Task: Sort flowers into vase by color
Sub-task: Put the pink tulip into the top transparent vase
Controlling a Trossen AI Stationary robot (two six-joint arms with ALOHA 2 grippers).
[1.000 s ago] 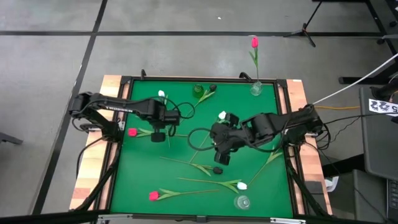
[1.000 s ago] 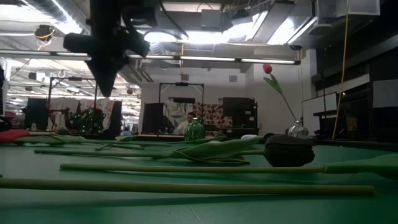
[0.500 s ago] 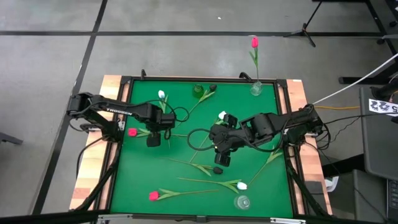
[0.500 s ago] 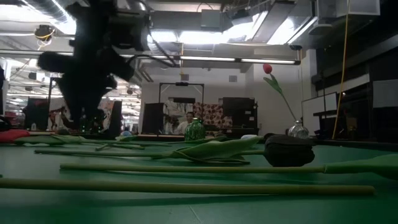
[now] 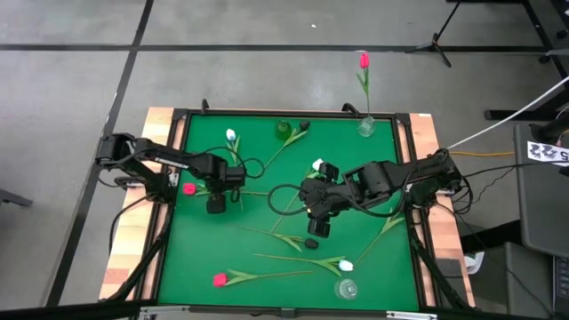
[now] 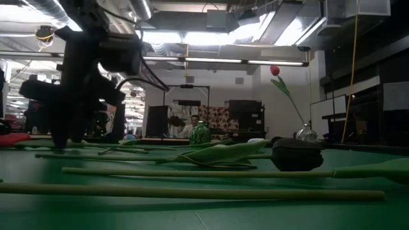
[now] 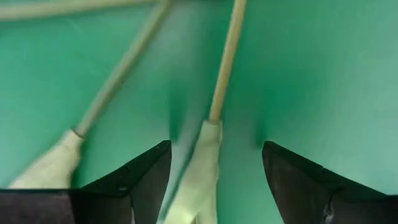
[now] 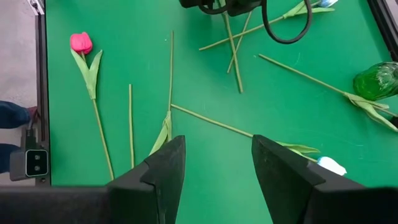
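Note:
Tulips lie scattered on the green table (image 5: 267, 267). A red one (image 5: 188, 188) lies at the left, and white ones (image 5: 230, 135) and black ones (image 5: 310, 242) lie farther in. One red tulip (image 5: 364, 60) stands in the clear vase (image 5: 365, 127) at the far right. My left gripper (image 5: 216, 203) points straight down just right of the red head. It is open, low over the table (image 6: 64, 145). Its fingers stand on either side of a pale stem (image 7: 224, 68) and that stem's leaf (image 7: 200, 174). My right gripper (image 8: 217, 180) hangs open over the table's middle with nothing between its fingers.
A green vase (image 5: 284, 130) stands at the far edge and a second clear vase (image 5: 346, 288) at the near edge. A second stem with a leaf (image 7: 53, 162) lies close beside my left fingers. Crossed stems and a looped black cable (image 5: 283, 197) lie between the arms.
My left gripper has come down from well above the table to just over it. It has also shifted a little toward the left and near edges. Its fingers have opened. The flowers lie as before, and my right arm has kept still.

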